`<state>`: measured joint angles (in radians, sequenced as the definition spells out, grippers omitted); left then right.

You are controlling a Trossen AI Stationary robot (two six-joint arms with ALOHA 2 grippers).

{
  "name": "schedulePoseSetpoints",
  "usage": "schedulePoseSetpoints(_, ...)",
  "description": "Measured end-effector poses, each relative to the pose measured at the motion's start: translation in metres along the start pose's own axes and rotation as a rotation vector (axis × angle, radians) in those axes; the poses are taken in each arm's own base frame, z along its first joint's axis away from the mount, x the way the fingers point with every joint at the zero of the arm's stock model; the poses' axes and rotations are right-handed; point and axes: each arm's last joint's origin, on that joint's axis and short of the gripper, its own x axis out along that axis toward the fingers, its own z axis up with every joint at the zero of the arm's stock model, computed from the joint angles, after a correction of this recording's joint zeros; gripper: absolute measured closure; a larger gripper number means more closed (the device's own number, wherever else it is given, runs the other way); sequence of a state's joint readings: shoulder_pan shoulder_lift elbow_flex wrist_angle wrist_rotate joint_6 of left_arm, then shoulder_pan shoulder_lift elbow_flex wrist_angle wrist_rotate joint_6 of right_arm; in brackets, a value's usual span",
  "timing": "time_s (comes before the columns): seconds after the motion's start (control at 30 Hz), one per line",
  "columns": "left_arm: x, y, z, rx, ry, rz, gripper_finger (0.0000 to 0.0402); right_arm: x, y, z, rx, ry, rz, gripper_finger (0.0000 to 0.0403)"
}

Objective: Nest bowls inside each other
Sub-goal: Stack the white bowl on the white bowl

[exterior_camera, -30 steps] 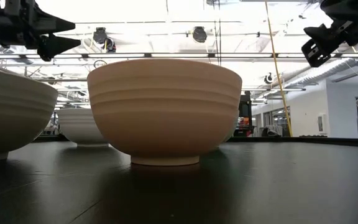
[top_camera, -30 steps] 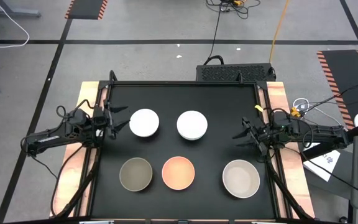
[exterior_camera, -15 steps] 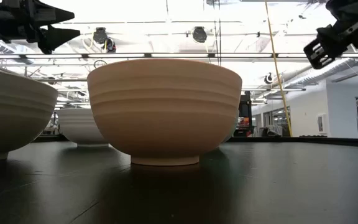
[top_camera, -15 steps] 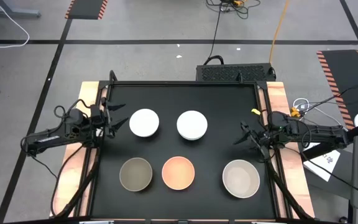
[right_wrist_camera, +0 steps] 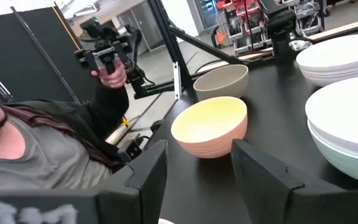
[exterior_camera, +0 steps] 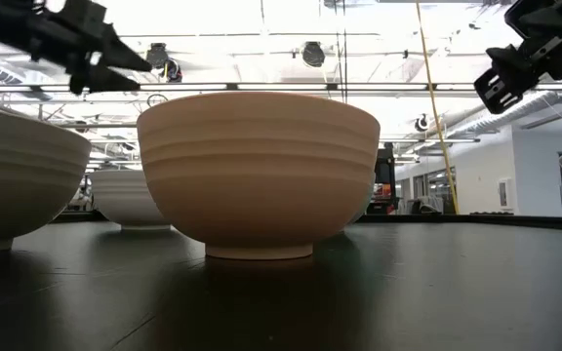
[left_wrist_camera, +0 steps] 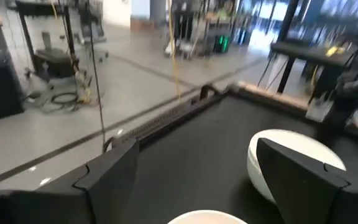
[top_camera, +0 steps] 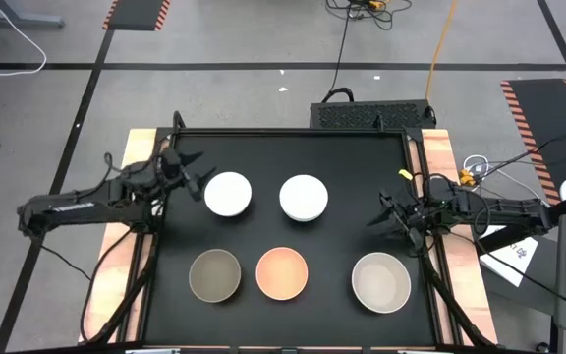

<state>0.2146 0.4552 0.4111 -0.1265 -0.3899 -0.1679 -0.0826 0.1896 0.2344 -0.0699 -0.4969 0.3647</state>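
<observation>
Black table top (top_camera: 283, 157), grey taped floor (top_camera: 263, 88), person (right_wrist_camera: 36, 149) beyond

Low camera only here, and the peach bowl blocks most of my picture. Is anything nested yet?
Observer: Yes, one pair. A white bowl sits inside the mint green bowl, in the far row.
Operator: Which claw is closest to a loose bowl?
Observer: The left claw. It is open and hovers right beside the other white bowl, without touching it.
Operator: And the right claw?
Observer: The right claw is open and empty. It is off to the right of the nested pair and apart from the beige bowl.
</observation>
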Motion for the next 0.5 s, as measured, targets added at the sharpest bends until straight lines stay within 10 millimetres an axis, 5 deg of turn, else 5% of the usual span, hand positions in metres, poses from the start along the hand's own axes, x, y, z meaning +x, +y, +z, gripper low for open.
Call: schedulePoseSetpoints(0.5,0.068,-0.005,0.034,0.043,0.635,0.195,0.0073,0.0,-0.001,-0.002,0.016,0.018,-0.009,0.0234)
